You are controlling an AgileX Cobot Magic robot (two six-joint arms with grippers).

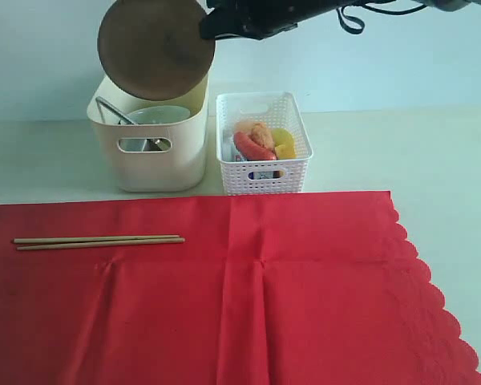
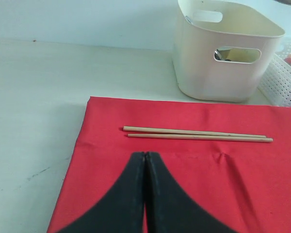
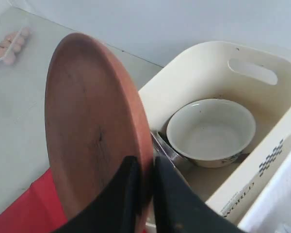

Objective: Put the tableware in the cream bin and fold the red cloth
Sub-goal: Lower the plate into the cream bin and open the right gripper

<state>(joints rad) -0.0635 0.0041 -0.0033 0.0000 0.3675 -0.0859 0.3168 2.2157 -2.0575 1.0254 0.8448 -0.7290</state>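
My right gripper is shut on the rim of the round brown plate, holding it on edge above the cream bin. Inside the bin lie the pale green bowl and a steel piece. The wooden chopsticks lie side by side on the left part of the red cloth, which is spread flat. My left gripper hovers shut and empty well short of the chopsticks.
A white lattice basket with foods stands right of the cream bin. An egg tray sits on the table far off in the right wrist view. The cloth's scalloped edge runs down the right side.
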